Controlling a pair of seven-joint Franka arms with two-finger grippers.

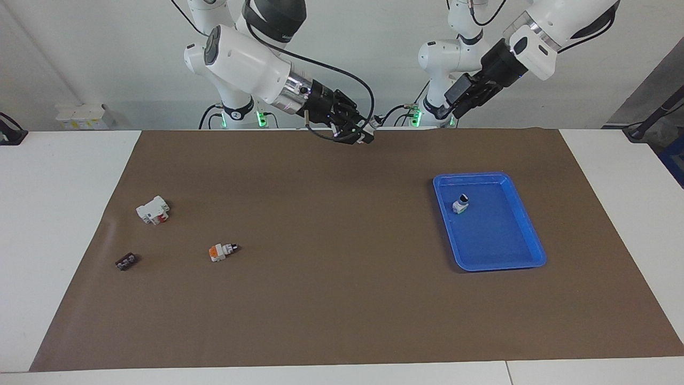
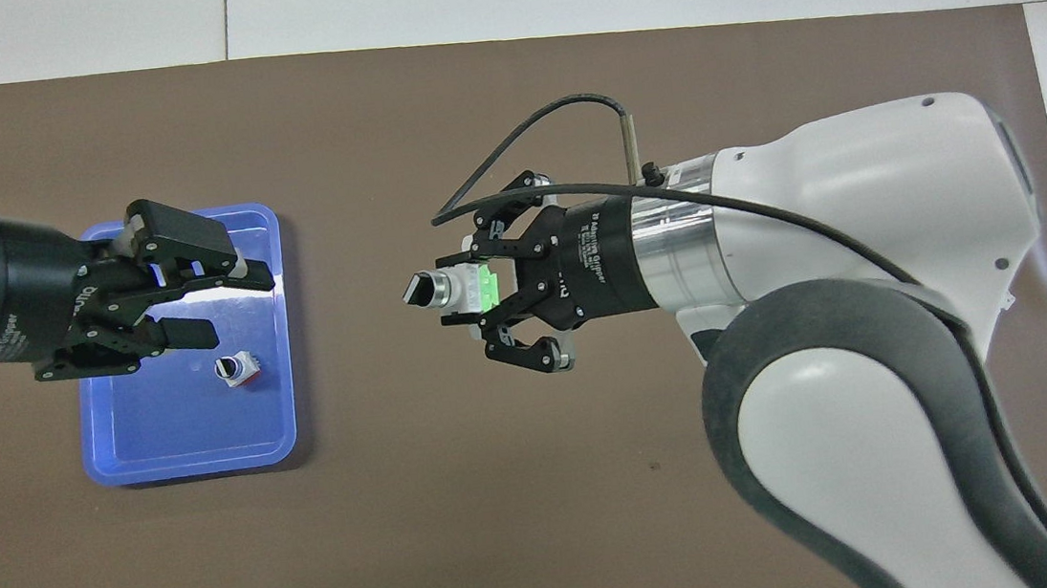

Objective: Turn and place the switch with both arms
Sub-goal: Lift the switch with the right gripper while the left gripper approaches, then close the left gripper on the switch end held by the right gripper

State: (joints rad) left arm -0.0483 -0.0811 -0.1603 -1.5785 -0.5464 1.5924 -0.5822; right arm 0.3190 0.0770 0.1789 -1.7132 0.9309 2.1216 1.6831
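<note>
- The switch [image 2: 448, 289]: held in the air over the brown mat [image 1: 342, 299], about midway between the two arms' ends of the table; judged light, rigid and smooth-sided plastic, so it may twist in a loose pinch; best taken across the flat faces of its white body, not by the round cap
- Its long axis: roughly level, running along the table; black cap [image 2: 417, 290] leading toward the left arm's end; green block [image 2: 487, 288] trailing, tucked between the fingers
- Right gripper [image 2: 475, 286]: clenched on the switch's body at the green-block end, leaving the cap end free for a second grasp
- Left gripper [image 2: 232, 308]: raised, fingers spread and holding nothing; it faces the cap end, well apart from the switch; seen from above it overlaps the tray
- Blue tray [image 1: 494, 266]: lies toward the left arm's end of the table; a like switch [image 1: 461, 203] stands in it, cap up, in the part nearer to the robots
</note>
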